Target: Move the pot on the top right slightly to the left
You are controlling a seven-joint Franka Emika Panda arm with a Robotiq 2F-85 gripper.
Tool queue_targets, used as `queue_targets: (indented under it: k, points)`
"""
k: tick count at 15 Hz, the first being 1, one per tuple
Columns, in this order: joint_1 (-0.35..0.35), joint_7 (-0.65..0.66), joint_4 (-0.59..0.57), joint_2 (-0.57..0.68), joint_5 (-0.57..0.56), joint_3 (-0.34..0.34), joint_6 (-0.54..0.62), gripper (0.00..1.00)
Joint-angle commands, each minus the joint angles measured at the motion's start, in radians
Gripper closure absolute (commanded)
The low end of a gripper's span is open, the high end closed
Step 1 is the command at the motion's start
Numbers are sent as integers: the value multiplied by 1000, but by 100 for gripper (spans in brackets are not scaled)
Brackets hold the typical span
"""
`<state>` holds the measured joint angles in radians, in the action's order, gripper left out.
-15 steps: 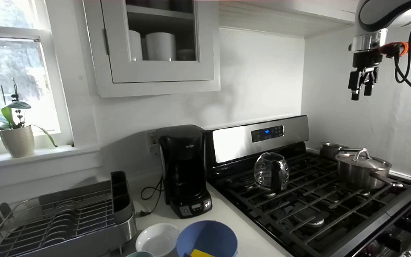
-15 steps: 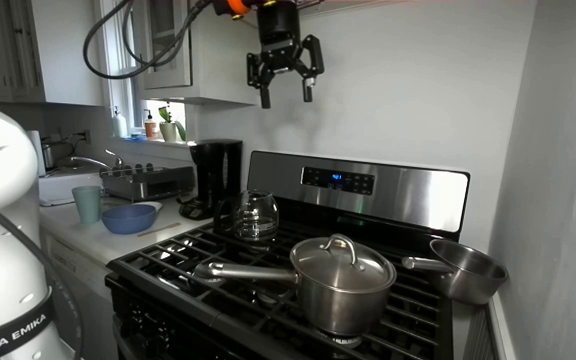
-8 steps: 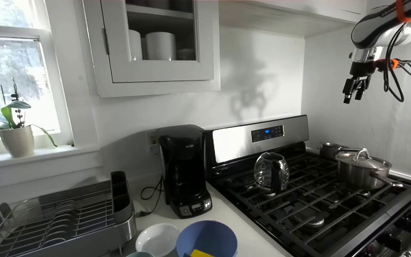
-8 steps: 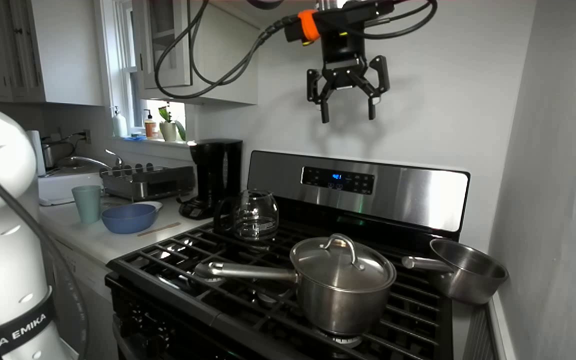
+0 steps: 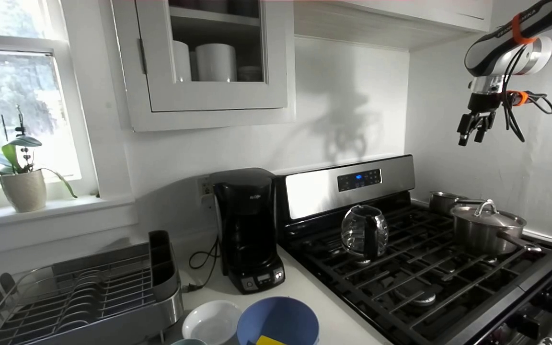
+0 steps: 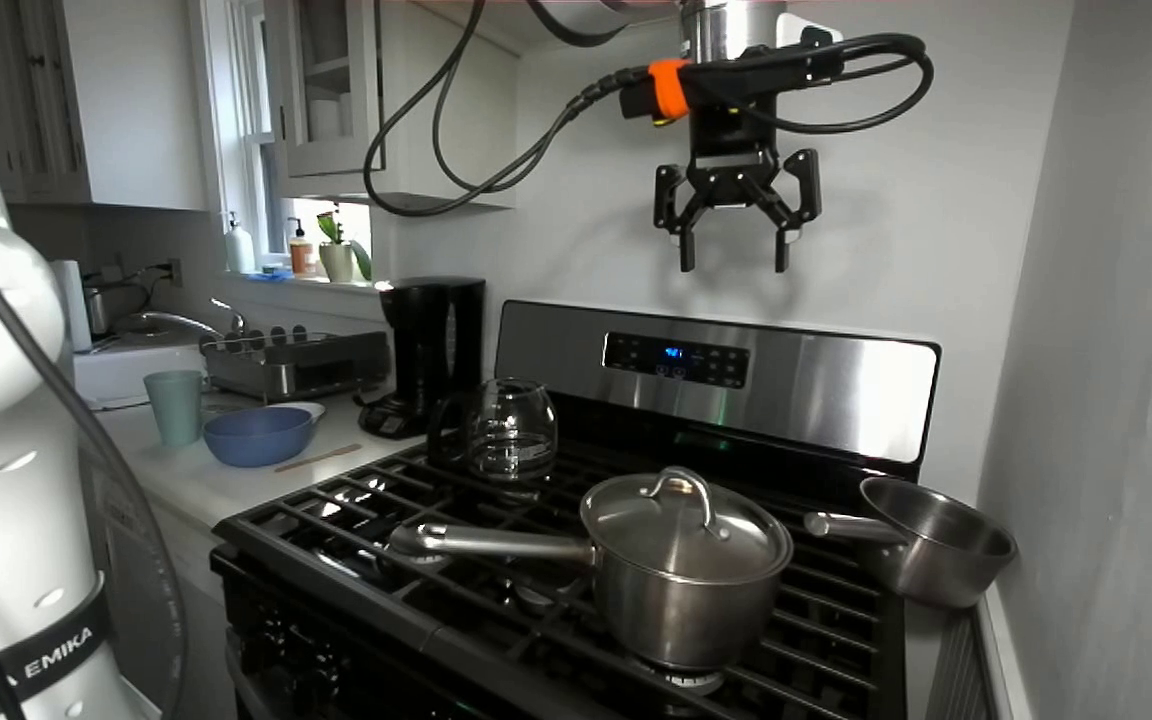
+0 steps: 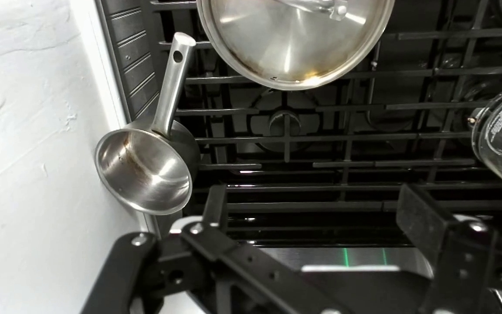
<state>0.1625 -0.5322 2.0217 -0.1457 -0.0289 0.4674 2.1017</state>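
The small, low steel pot [image 6: 936, 572] sits at the stove's back right edge, close beside the side wall, its handle pointing left in that exterior view. It shows partly behind the larger pot in an exterior view [image 5: 441, 204]. In the wrist view the pot [image 7: 146, 176] is open-topped and empty, left of my fingers, handle toward the top. My gripper [image 6: 733, 268] is open and empty, high above the back of the stove, to the left of the pot and touching nothing. It also shows in an exterior view [image 5: 471, 141] and in the wrist view [image 7: 312, 192].
A larger lidded steel pot [image 6: 686, 615] stands on the front right burner, near the small pot. A glass carafe [image 6: 511, 435] stands on the back left grate. The stove's control panel [image 6: 816, 385] rises behind. The side wall [image 6: 1096, 400] is close to the small pot.
My gripper has come down and moved right over the back of the stove in an exterior view, staying open. The pots and carafe have not moved.
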Motion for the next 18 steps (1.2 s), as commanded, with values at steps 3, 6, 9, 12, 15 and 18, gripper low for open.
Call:
queue_targets:
  k: [3, 6, 9, 12, 15, 18]
  points:
    - [42, -7, -7, 5, 10, -39, -4, 0]
    - [56, 0, -58, 105, 44, -39, 54, 0]
    - [82, -5, -99, 207, 71, -47, 141, 0]
    - [126, -9, -167, 325, 117, -73, 176, 0]
    - [187, -22, -244, 429, 159, -116, 194, 0]
    - [237, 0, -311, 519, 153, -159, 213, 0]
